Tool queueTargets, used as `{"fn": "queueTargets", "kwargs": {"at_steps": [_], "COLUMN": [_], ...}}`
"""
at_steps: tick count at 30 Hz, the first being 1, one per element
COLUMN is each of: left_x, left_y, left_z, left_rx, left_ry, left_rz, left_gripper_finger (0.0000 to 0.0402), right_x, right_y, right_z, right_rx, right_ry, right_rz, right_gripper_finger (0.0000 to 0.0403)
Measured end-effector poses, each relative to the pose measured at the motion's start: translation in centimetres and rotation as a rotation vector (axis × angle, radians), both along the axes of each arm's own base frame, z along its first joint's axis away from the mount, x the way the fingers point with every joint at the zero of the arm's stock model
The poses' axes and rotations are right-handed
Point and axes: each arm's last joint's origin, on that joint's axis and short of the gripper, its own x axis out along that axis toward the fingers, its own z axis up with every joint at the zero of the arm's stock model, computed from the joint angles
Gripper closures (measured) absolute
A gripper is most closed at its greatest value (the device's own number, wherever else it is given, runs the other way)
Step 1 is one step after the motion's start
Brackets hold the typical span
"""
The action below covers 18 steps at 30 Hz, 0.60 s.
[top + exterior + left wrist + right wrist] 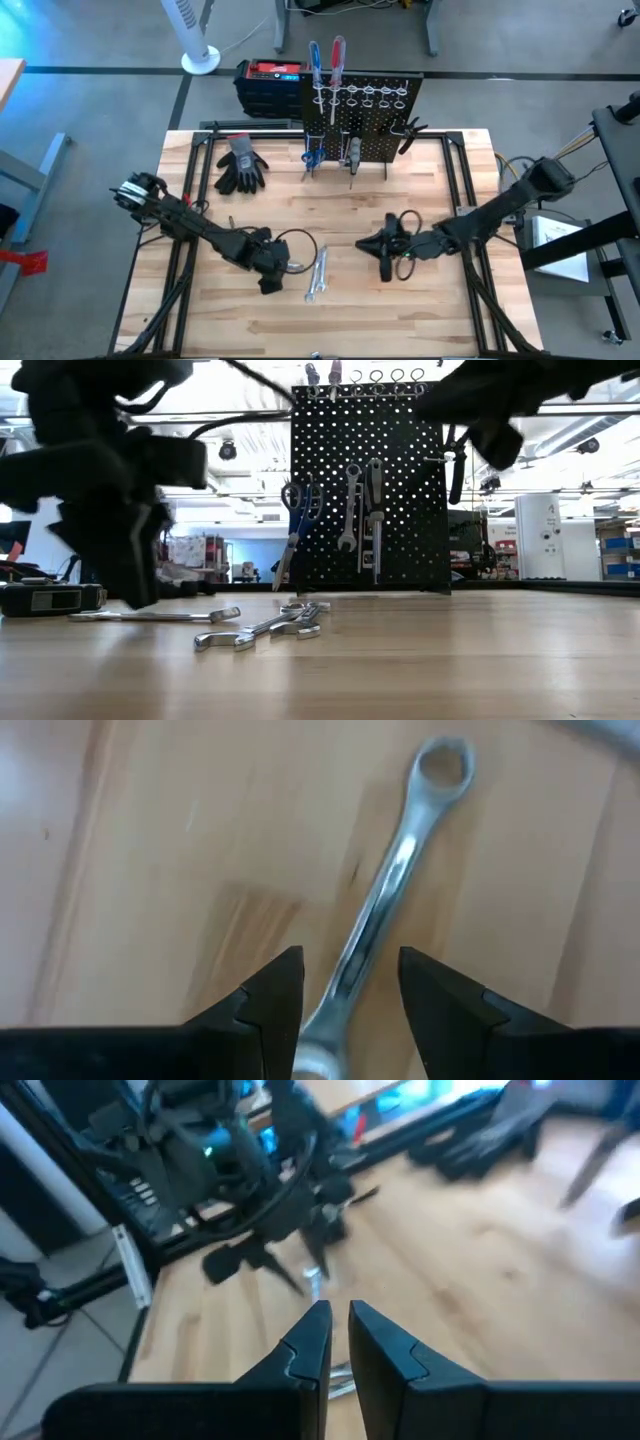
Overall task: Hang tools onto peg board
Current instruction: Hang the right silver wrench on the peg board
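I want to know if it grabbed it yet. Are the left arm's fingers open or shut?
Open. In the left wrist view the left gripper has a gap between its fingers, with the silver wrench lying flat on the table between them.

peg board point(370, 500) upright, wrenches point(262, 626) on table point(450, 660), apparently overlapping
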Motion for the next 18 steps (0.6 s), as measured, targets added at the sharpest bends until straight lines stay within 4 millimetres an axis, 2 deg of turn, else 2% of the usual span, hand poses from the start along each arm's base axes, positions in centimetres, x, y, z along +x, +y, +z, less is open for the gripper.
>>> {"fn": "queueTargets", "kwargs": {"at_steps": [7, 18], "left_x": [-1.0, -3.3], "left_y": [-0.7, -2.3], "left_z": [-0.5, -0.3], "left_rx": [0.0, 0.052], "left_ry": [0.039, -0.024], "left_rz": [-0.031, -0.027], "left_gripper_finger": [0.0249, 0.0249], "right_x": [4.8, 12.9], "right_y": [1.1, 0.9], "right_z": [-2.7, -5.8], "right_rx": [-0.025, 0.058], "right_ry": [0.104, 0.182], "right_rz": [0.018, 0.073], "right_gripper_finger": [0.0372, 0.0401]}}
